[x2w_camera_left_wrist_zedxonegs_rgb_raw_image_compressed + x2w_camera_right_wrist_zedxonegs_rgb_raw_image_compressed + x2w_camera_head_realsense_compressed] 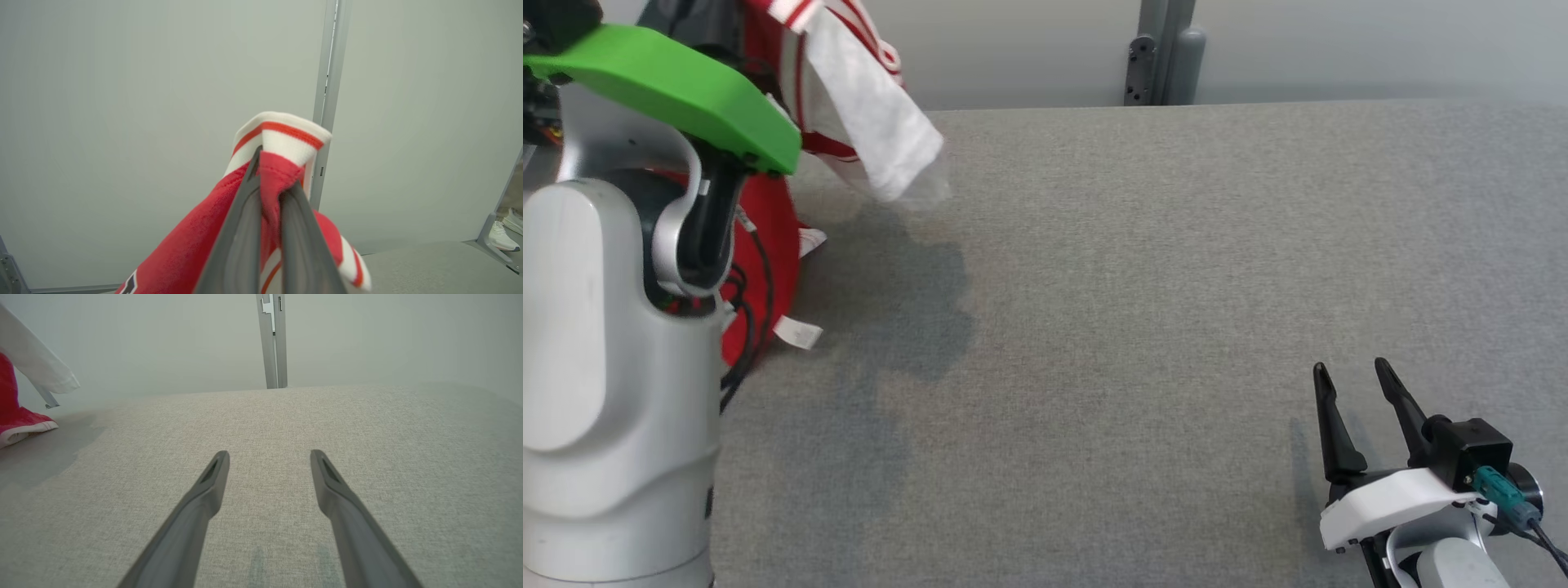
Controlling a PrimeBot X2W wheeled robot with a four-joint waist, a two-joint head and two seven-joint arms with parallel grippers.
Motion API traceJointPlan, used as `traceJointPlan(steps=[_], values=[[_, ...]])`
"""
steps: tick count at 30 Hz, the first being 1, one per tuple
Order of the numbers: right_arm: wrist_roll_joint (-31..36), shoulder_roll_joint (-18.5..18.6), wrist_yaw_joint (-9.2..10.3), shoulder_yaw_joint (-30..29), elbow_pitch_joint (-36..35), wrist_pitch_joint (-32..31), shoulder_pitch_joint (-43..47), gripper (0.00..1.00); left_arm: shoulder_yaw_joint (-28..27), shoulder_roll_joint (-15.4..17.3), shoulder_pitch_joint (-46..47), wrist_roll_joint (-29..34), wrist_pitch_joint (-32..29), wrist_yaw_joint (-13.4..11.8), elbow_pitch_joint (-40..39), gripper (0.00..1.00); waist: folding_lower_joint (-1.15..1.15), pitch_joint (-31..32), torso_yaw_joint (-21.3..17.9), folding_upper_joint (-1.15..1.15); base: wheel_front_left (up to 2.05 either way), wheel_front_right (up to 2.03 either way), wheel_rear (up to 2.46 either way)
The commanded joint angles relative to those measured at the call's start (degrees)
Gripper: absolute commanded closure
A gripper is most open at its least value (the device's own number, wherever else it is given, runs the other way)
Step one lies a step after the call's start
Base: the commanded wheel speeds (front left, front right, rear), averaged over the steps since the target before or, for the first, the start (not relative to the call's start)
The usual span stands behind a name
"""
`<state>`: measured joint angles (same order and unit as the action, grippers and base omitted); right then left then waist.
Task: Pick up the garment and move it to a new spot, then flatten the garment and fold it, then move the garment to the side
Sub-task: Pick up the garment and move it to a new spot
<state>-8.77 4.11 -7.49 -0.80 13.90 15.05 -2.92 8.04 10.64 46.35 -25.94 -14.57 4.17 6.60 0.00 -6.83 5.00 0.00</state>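
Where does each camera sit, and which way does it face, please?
Head: on the head, facing forward and down at the table; left arm at left, open right gripper lower right.
Left wrist: looks along the left gripper, shut on the garment, toward the wall.
Right wrist: low over the table, along its open fingers toward the wall.
Shared: garment, table and post in all three.
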Motion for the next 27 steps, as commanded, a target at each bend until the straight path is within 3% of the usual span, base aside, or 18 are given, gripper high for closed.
traceJointPlan(steps=[1,7,12,15,20,27], values=[[0.34,-0.11,0.0,-0.16,-0.04,0.2,0.49,0.0,0.28,-0.71,-2.07,-1.58,-2.18,-0.74,-3.99,1.0,0.0,2.05,-4.57,0.0,0.0,0.0,0.0],[0.26,-0.5,0.0,0.22,0.19,0.2,-0.31,0.0,3.57,-4.6,-7.18,-5.84,-9.33,-3.25,-17.31,1.0,0.0,1.73,-10.96,0.0,0.0,0.0,0.0],[-0.11,-0.66,0.0,1.44,0.33,0.2,-1.59,0.0,7.89,-6.34,-9.58,-6.73,-10.47,-5.41,-18.28,1.0,0.0,-0.29,-17.17,0.0,0.0,0.0,0.0],[-0.56,-0.81,0.0,1.78,0.45,0.2,-2.56,0.0,10.65,-7.26,-10.01,-7.52,-8.4,-6.59,-13.32,1.0,0.0,-2.14,-20.62,0.0,0.0,0.0,0.0],[-1.16,-1.05,0.0,3.1,0.76,0.2,-4.03,0.0,13.07,-7.44,-8.36,-6.47,-1.78,-8.7,1.85,1.0,0.0,-5.3,-25.72,0.0,0.0,0.0,0.0],[-1.68,-1.18,0.0,3.45,1.37,0.2,-3.67,0.0,15.41,-7.51,-8.4,-6.38,7.68,-7.09,26.73,1.0,0.0,-7.09,-29.41,0.0,0.0,0.0,0.0]])
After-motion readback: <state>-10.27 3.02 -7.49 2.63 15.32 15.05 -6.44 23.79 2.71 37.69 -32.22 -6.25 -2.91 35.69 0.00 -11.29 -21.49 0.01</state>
